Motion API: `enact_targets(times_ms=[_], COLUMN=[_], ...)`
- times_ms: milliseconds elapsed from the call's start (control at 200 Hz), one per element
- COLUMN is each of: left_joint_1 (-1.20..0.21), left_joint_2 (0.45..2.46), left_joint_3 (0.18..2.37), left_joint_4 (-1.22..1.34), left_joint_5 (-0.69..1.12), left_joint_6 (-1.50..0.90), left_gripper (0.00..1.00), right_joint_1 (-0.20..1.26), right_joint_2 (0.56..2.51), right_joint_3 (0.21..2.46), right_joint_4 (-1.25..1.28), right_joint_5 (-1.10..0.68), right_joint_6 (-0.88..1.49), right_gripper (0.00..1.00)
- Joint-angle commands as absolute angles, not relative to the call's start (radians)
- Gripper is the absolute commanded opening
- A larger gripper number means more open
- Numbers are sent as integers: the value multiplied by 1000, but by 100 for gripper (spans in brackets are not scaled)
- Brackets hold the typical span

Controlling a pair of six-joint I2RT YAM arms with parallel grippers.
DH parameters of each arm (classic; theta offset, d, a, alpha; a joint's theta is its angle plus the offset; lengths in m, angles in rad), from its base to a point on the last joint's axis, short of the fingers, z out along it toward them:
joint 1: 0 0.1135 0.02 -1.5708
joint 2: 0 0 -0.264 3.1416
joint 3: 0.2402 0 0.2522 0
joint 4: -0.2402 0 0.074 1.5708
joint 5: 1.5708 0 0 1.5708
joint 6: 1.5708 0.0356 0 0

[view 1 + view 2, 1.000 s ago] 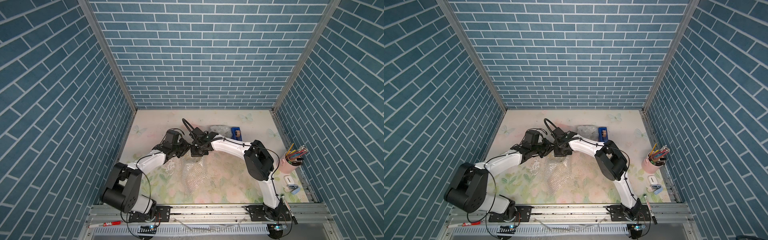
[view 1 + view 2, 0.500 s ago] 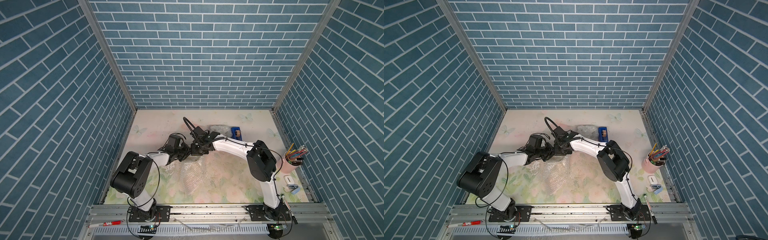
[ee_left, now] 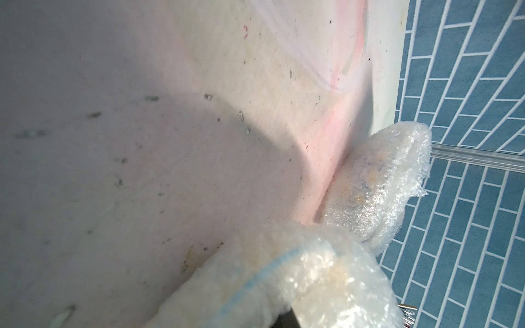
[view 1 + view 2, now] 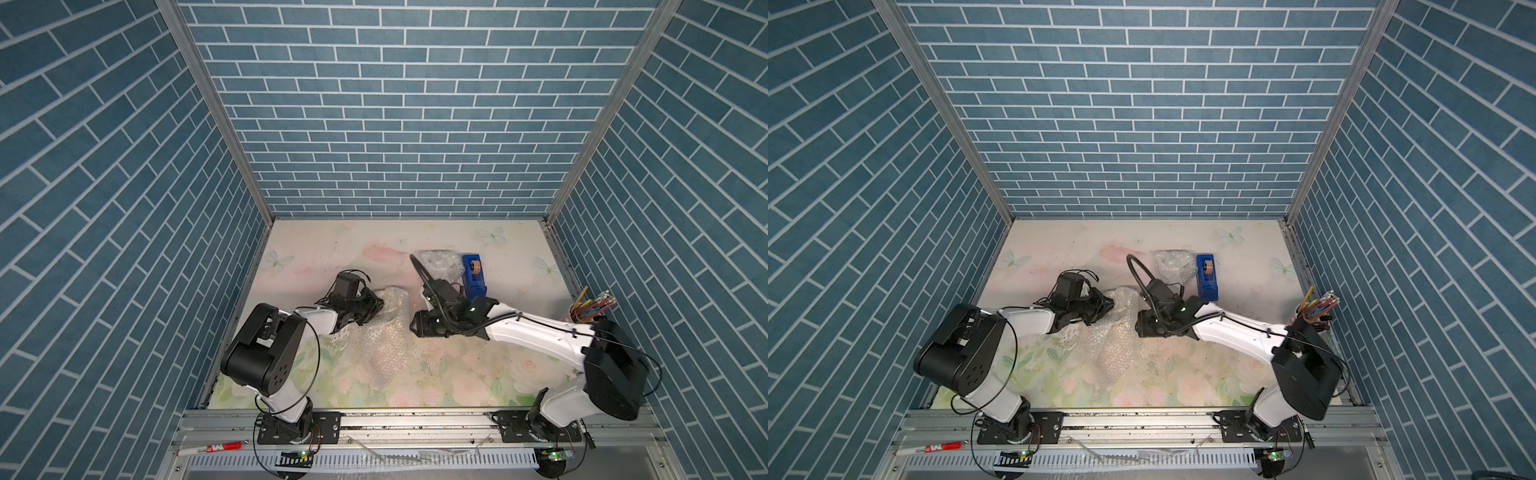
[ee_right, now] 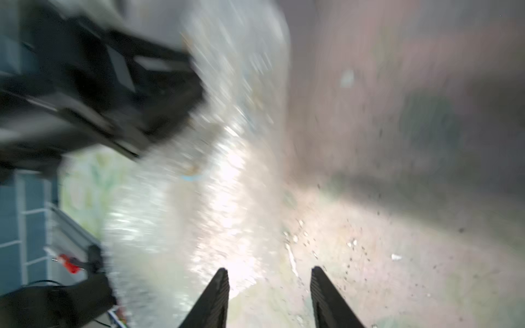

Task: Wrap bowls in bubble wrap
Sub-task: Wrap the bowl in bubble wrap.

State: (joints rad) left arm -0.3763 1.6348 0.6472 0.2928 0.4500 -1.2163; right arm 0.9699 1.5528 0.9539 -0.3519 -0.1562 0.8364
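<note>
Two wrapped lumps are visible on this one. Far left, the left gripper (image 4: 373, 309) has its jaws clenched on the bunched top end of a crinkly clear bubble wrap sheet (image 4: 384, 349). That's my read from how the plastic gathers right at the tips. The rest of it trails toward the front across the pale floral table (image 4: 478, 374). My guess is it's pinning the fold so the wrap can't spring back open.

The small round ceramic bowl (image 3: 272, 268) sits inside that bunch. Both top views only give a whitish lump, but the left wrist view shows a thin blue rim line and yellowish patches through the bubbles.

Just right of the sheet, the right gripper (image 5: 270, 272) has its jaws released with nothing between them. Only the right wrist view shows that gap, blurry as it is. It looks set up to grab the loose tail.

Further back and right, a second whitish bubble-wrapped bundle (image 4: 440, 266) sits just beside a blue plastic tape dispenser (image 4: 473, 276), probably finished and parked. Far right there's a pinkish cup of coloured pencils (image 4: 588, 305), partly hidden by the right arm's elbow.
</note>
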Motion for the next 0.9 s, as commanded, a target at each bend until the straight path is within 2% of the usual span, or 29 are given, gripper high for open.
enact_targets(times_ms=[0, 190, 340, 545, 775, 820, 895], left_joint_1=[-376, -377, -377, -377, -377, -376, -376], left_joint_2=[1651, 1659, 1659, 1651, 1661, 1661, 1660], left_joint_3=[608, 595, 590, 589, 589, 591, 597], left_joint_4=[196, 209, 224, 218, 227, 223, 221], left_joint_5=[431, 425, 425, 420, 421, 422, 421], left_joint_6=[-1212, -1219, -1226, -1222, -1229, -1227, -1224], left_gripper=[18, 18, 18, 18, 17, 18, 17], right_joint_1=[1028, 1156, 1201, 1291, 1304, 1304, 1302], right_joint_2=[1587, 1620, 1630, 1753, 1815, 1830, 1856], right_joint_3=[950, 1083, 1134, 1280, 1355, 1376, 1397], right_joint_4=[-261, -350, -409, -549, -654, -682, -715], right_joint_5=[-260, -221, -238, -295, -345, -344, -351], right_joint_6=[913, 799, 724, 660, 641, 640, 649], right_gripper=[50, 54, 62, 63, 64, 60, 47])
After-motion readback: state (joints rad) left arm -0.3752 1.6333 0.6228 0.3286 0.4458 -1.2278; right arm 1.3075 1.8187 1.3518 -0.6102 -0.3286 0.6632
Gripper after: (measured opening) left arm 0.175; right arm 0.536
